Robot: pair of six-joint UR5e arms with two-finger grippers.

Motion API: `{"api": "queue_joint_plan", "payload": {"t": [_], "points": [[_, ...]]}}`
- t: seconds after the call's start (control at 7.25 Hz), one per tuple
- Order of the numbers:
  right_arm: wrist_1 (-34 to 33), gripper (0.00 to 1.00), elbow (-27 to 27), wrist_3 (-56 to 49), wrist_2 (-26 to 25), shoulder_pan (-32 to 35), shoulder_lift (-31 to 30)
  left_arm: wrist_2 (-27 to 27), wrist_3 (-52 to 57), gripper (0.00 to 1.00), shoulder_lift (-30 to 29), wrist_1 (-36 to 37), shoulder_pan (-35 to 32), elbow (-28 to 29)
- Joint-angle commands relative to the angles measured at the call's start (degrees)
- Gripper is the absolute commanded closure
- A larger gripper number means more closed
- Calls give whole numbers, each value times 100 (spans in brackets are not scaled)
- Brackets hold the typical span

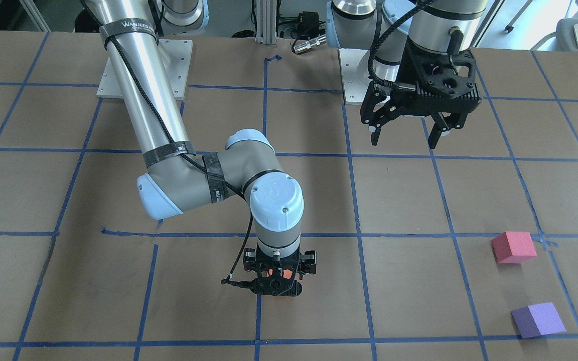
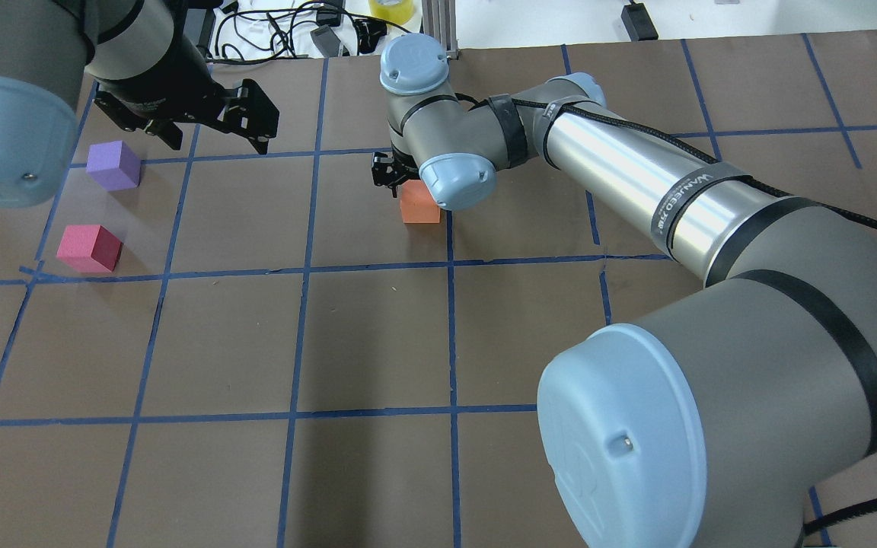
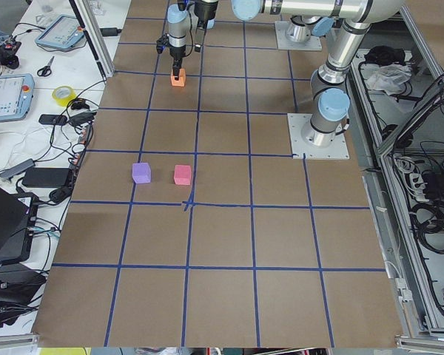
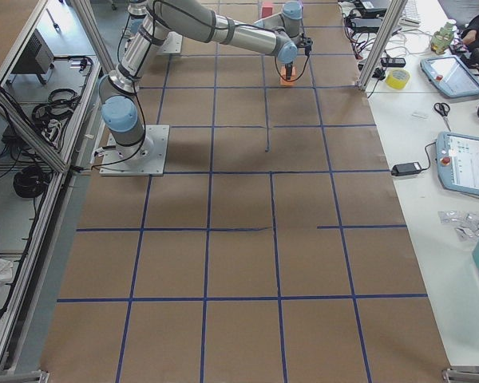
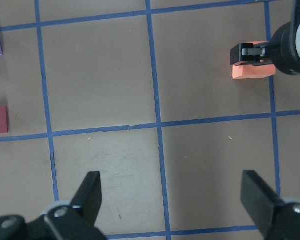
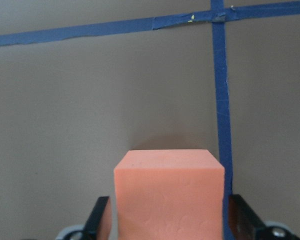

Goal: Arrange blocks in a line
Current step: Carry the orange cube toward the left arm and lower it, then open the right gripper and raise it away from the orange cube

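The orange block (image 6: 169,195) sits between the fingers of my right gripper (image 1: 279,281) at table level, near a blue tape crossing. The jaws stand clear of both of its sides. It also shows in the overhead view (image 2: 419,207), partly under the wrist. The pinkish-red block (image 1: 514,246) and the purple block (image 1: 537,320) lie apart from it on my left side, one grid square from each other. My left gripper (image 1: 404,136) hangs open and empty above the table, behind those two blocks; its fingers (image 5: 90,195) are spread wide.
Blue tape lines (image 2: 298,270) divide the brown table into squares. The arms' white mounting plates (image 1: 178,65) sit at the robot's edge. Cables and a yellow tape roll (image 2: 393,9) lie past the far edge. My right arm's elbow (image 2: 560,99) is high over the table.
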Motion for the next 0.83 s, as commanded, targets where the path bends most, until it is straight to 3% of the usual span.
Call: {"api": "queue_joint_plan", "payload": {"t": [0.0,0.28,0.69], "points": [[267,0,-121,9,2,12,-133,-3,79,0,23,-4,-9,-40],[1205,0,-201,-113,-85,-136,-894,-56,61,0,-265,83,131,56],[2216,0,-95,-1709,-103,-1004,-1880,-64,52,0,-950,608,114,266]]}}
